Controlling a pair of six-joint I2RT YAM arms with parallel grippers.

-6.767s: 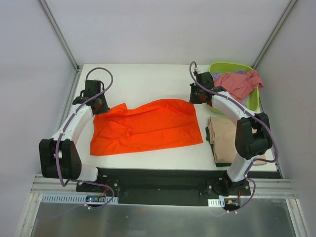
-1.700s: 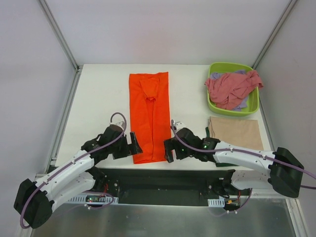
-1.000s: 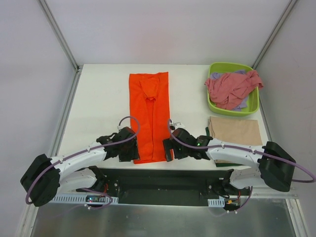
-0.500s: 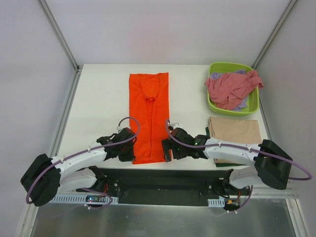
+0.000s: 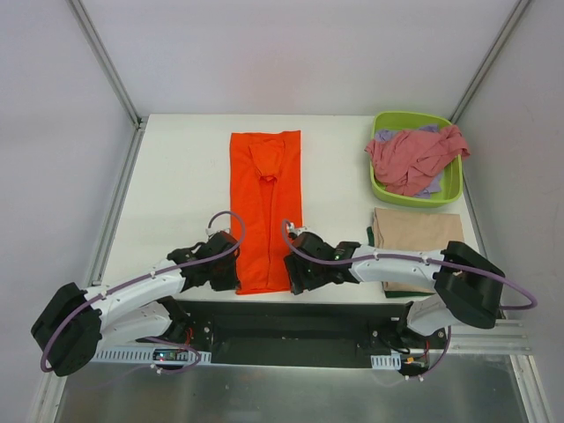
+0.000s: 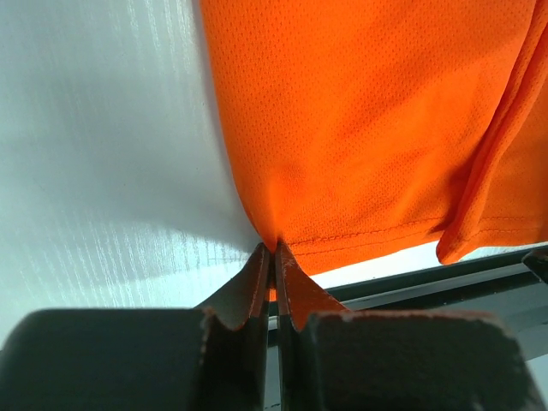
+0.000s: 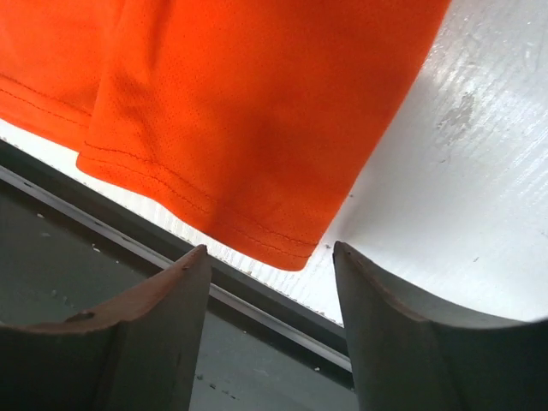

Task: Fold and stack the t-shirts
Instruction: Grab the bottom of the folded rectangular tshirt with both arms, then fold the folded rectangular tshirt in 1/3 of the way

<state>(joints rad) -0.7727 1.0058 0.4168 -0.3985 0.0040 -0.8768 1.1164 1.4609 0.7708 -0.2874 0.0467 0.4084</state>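
Broadly, the white table [image 5: 176, 176] has a smooth, faintly grained top. The bright orange t-shirt [image 5: 266, 211] lies on it as a long, narrow folded strip, running from the far middle to the near edge between the two arms. Its collar end is far and its hem is near.

At the far right stands a lime-green plastic tub [image 5: 456, 181], rounded at the corners. A crumpled dusty pink t-shirt [image 5: 410, 157] is heaped in it, over a bit of lavender cloth [image 5: 430, 188]. Just in front of the tub lies a tan t-shirt [image 5: 421, 233], folded into a flat rectangle.

Only the wrist cameras show the orange cloth as a fine dotted mesh with a stitched hem, its layers doubled at the near edge. The left gripper [image 6: 274, 257] has its dark, worn fingers pinched together on the shirt's near left hem corner. The right gripper [image 7: 270, 250] stands spread wide, one curved finger on each side of the near right corner, and the cloth touches neither finger.
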